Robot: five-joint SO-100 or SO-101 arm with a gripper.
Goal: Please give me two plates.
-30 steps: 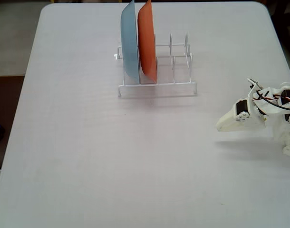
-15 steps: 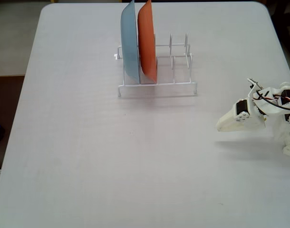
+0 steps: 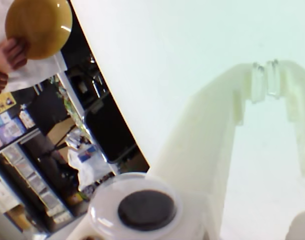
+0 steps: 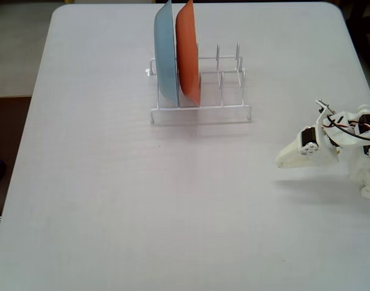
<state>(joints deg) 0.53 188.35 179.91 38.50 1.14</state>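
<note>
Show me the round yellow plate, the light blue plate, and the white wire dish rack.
Round glossy yellow plate [image 3: 38, 28]: wrist view, middle of its face.
Light blue plate [image 4: 165, 57]: fixed view, middle of its visible face.
White wire dish rack [image 4: 224, 108]: fixed view, its empty front rail.

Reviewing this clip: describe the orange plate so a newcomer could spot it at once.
In the fixed view, find the white wire rack at the far middle of the table. Two plates stand on edge in its left slots. The orange plate is the right one, beside the light blue plate and next to the empty slots.
</note>
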